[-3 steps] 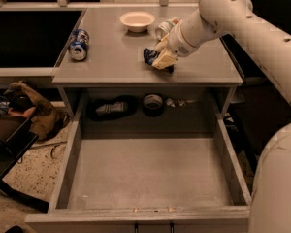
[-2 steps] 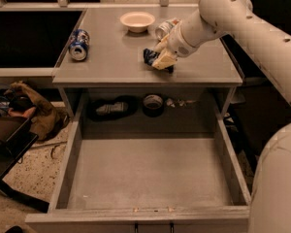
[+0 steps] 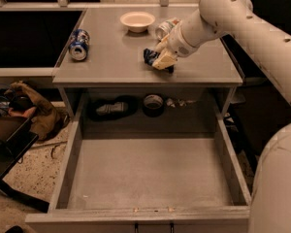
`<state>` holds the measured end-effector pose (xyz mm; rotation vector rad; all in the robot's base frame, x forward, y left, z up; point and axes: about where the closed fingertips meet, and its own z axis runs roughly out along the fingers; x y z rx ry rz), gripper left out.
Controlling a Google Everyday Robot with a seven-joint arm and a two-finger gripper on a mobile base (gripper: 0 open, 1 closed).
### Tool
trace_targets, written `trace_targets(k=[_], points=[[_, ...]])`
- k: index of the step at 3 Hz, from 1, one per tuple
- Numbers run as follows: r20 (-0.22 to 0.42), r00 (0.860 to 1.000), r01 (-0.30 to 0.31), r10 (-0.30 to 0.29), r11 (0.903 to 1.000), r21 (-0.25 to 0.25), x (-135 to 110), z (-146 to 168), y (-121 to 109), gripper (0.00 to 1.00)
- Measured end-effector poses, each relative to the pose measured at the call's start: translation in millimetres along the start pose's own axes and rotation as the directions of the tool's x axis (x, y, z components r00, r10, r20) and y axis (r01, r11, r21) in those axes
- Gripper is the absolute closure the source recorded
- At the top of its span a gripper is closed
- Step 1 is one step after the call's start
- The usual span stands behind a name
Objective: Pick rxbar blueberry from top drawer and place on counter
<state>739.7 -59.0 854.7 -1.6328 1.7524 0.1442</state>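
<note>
We see the gripper (image 3: pixel 161 61) low over the counter (image 3: pixel 106 62), toward 3 o'clock from the counter's middle. Its fingers are opening over the dark blue snack bar (image 3: pixel 149 56). The bar's crinkled end sticks out toward 9 o'clock, and the bar seems to touch the counter top. The white arm (image 3: pixel 252 28) reaches in from 2 o'clock. A pale bowl (image 3: pixel 137 21) sits at 12 o'clock on the counter, and a blue soda can (image 3: pixel 79 44) lies on its side at the 9 o'clock edge. At 6 o'clock below the counter, the drawer (image 3: pixel 150 174) stands pulled out.
</note>
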Motion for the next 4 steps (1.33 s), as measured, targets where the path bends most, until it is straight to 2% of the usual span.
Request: trace_targets(k=[2, 3, 4], points=[[0.0, 1.0, 0.0, 0.0, 1.0, 0.0, 0.0, 0.1, 0.0, 0.12], [0.0, 1.0, 0.0, 0.0, 1.0, 0.0, 0.0, 0.1, 0.0, 0.0], [0.0, 1.0, 0.0, 0.0, 1.0, 0.0, 0.0, 0.1, 0.1, 0.0]])
